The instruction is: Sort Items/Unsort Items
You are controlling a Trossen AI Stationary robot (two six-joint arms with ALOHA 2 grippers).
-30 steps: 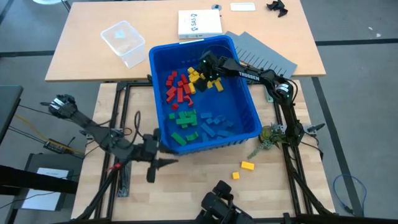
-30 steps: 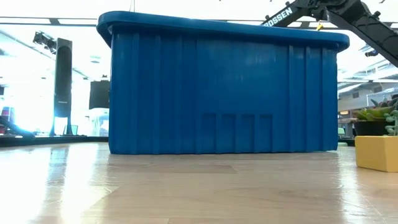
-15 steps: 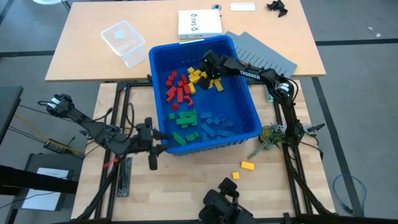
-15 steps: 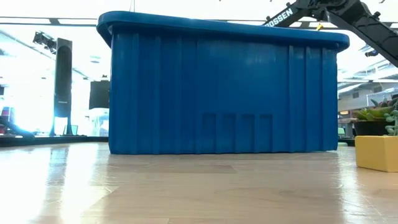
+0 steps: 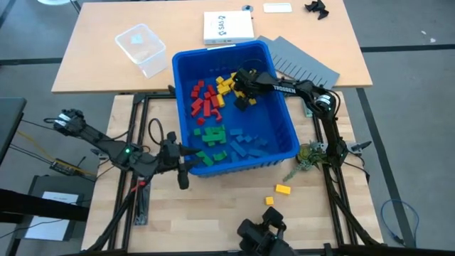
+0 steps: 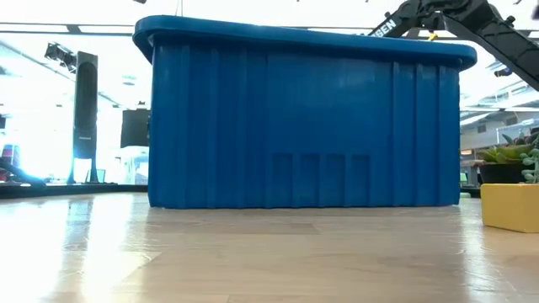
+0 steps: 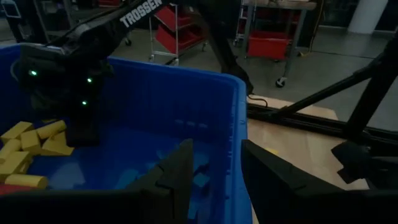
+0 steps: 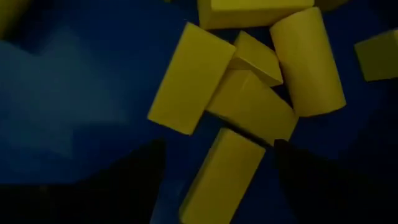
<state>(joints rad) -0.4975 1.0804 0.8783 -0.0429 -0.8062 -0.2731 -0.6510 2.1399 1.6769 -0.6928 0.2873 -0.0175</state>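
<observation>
While red [image 5: 202, 99], yellow, green and blue blocks lie grouped in the bin [image 5: 288, 124], two yellow blocks [image 5: 283, 189] remain on the desk's near edge; my right gripper [image 5: 244, 89] spread over the yellow pile [image 8: 249, 93]; my left gripper [image 7: 214, 168] hovers above the bin's near-left corner, half-parted, not clamping.

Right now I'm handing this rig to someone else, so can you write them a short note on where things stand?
Right end effector: open, down inside the blue bin, over the yellow blocks, one block between its fingers, not gripped.
Left end effector: partly open, above the bin's near-left corner, holding nothing.
In the bin, grouped by colour: red blocks, green blocks, blue blocks, plus the yellow ones.
Left: two yellow blocks on the table, outside the bin.
</observation>
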